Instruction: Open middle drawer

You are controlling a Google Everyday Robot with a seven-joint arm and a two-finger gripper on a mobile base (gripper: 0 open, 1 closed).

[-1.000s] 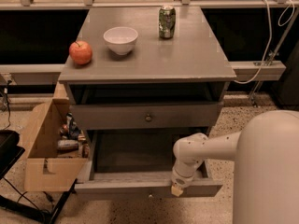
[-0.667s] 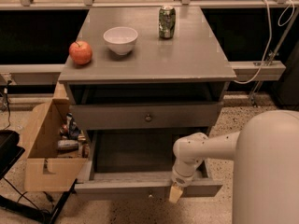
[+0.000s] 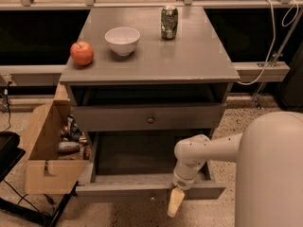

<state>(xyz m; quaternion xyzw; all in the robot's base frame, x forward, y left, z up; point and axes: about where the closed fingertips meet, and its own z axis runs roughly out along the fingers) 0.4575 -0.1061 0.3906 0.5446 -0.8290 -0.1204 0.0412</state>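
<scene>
Middle drawer [image 3: 124,191] stands open, tool [image 3: 174,204] below its front.

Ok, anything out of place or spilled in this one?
Nothing spilled or damaged. The apple, bowl and soda can sit upright on the cabinet top. The middle drawer is pulled out; the hand hangs just below its front edge. Only the cardboard box left of the cabinet looks cluttered.
</scene>
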